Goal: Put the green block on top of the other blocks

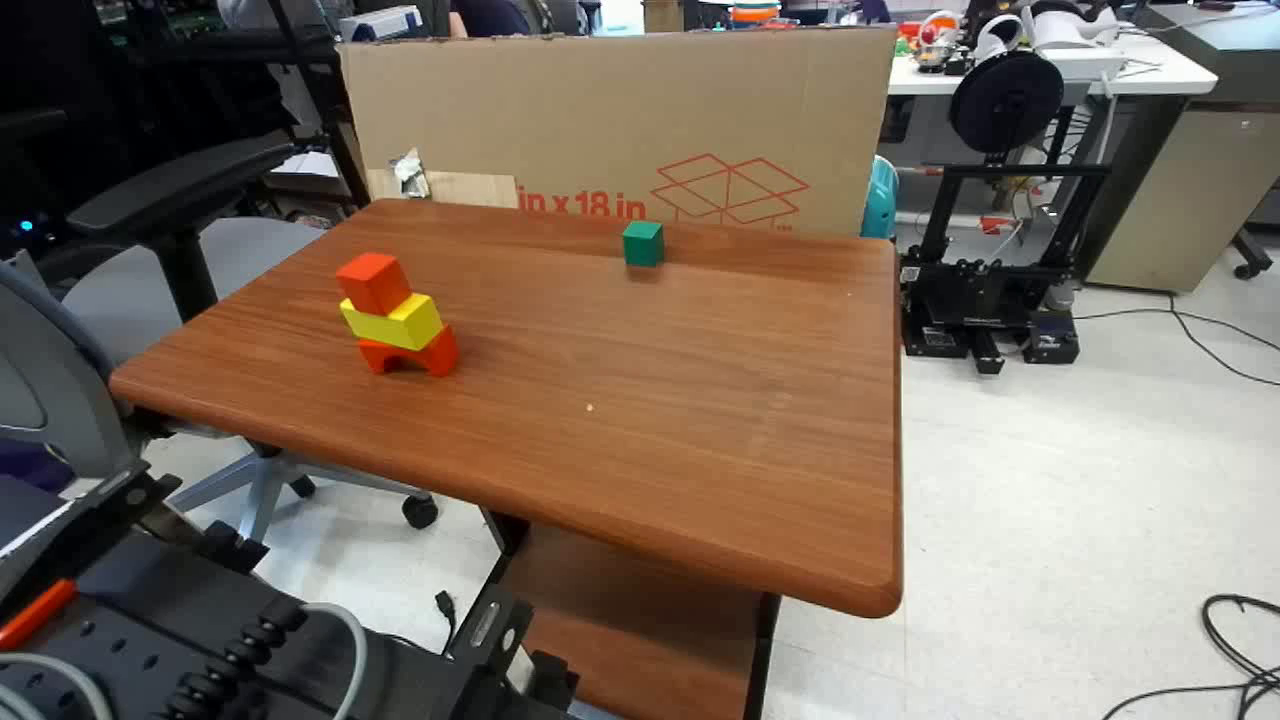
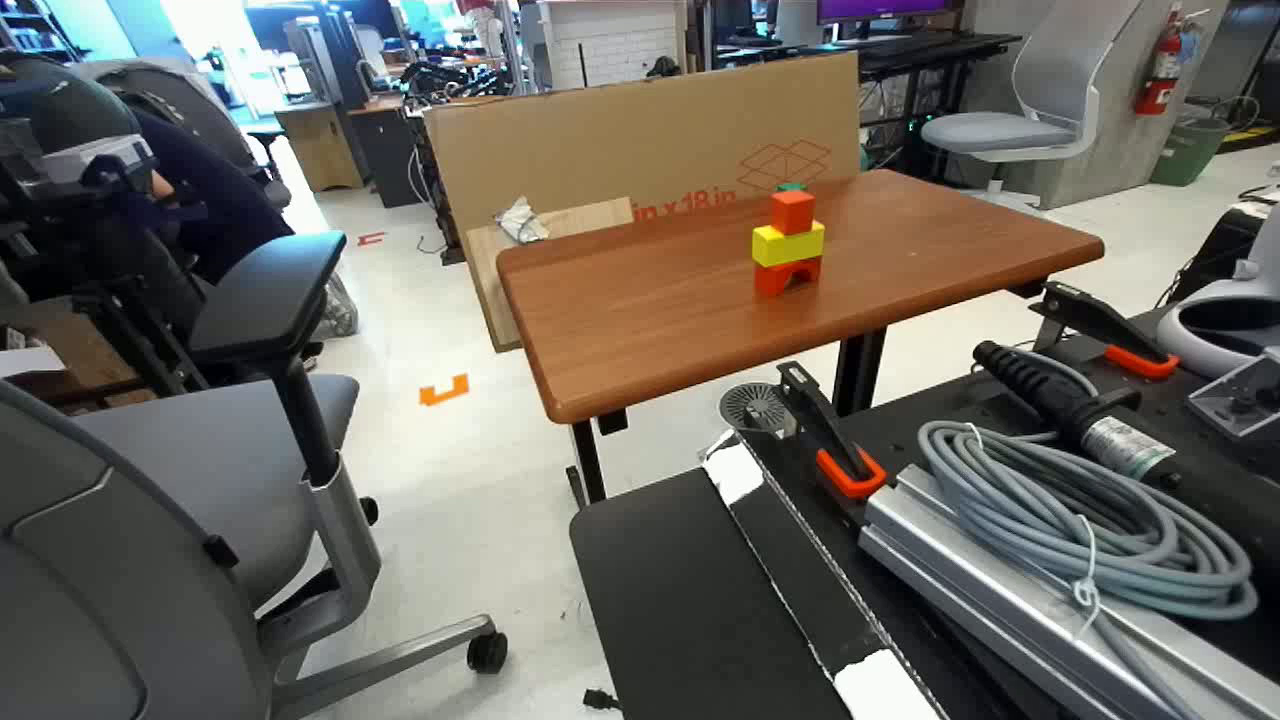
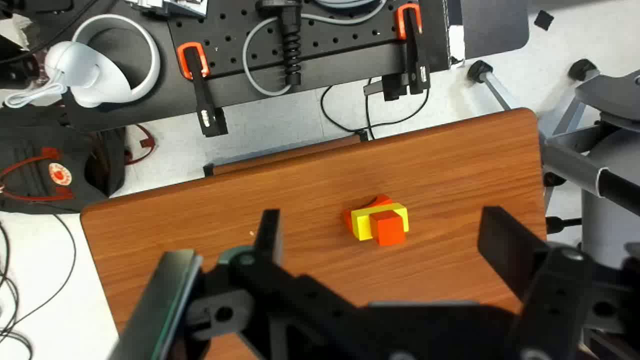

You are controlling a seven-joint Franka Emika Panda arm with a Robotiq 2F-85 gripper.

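The green block [image 1: 643, 245] sits on the brown table near its far edge in an exterior view. In an exterior view only its top [image 2: 790, 187] peeks out behind the stack; in the wrist view I cannot make it out. The other blocks form a stack: an orange-red arch [image 1: 437, 352] at the bottom, a yellow block [image 1: 408, 322] across it, and an orange-red cube [image 1: 373, 284] on top. The stack also shows in the wrist view, with the cube [image 3: 390, 234] uppermost. My gripper [image 3: 382, 214] is open and empty, high above the table, its fingers framing the stack; it is outside both exterior views.
The wooden table [image 1: 650, 400] carries the blocks. A large cardboard sheet [image 1: 600, 120] stands along its far edge. A grey chair [image 2: 230, 480] is beside the table. A black bench with orange-handled clamps [image 2: 850, 470] and coiled cable [image 2: 1080, 520] stands in front.
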